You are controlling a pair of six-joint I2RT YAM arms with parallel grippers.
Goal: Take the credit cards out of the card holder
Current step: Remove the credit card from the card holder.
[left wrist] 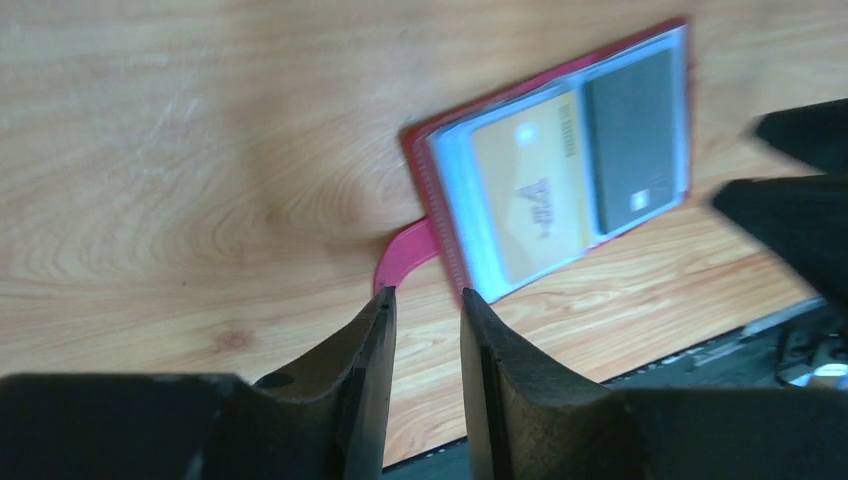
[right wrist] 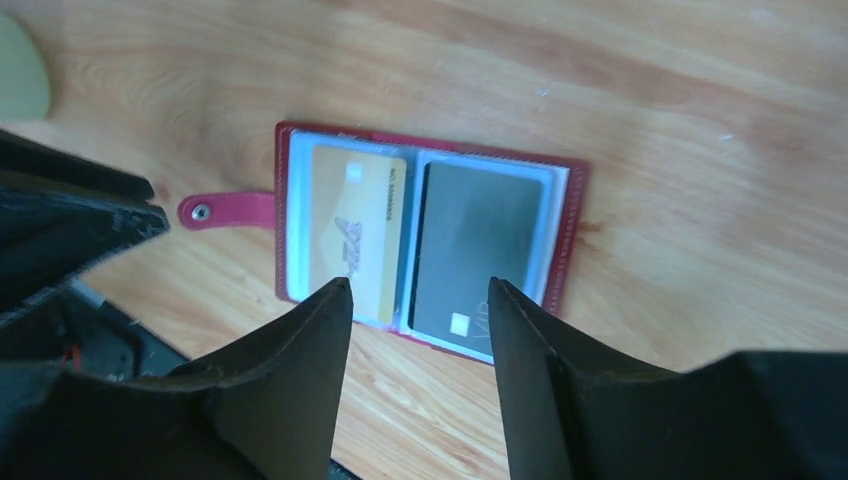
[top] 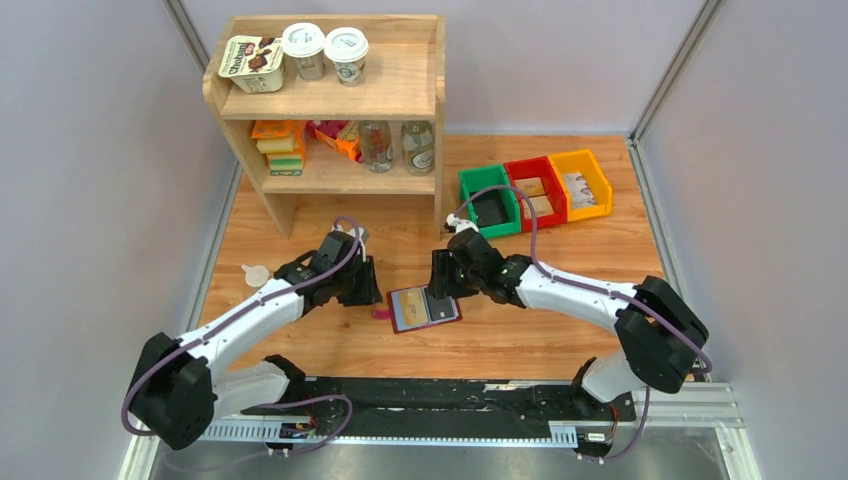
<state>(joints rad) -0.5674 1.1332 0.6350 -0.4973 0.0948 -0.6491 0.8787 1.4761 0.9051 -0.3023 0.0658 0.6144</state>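
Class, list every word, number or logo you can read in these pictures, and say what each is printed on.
"Vis", only partly visible, on the dark card.
Gold card: a logo and a row of digits, too blurred to read.
Tub: brand lettering, too small to read.
Cup lids and bottle labels: print too small to read.
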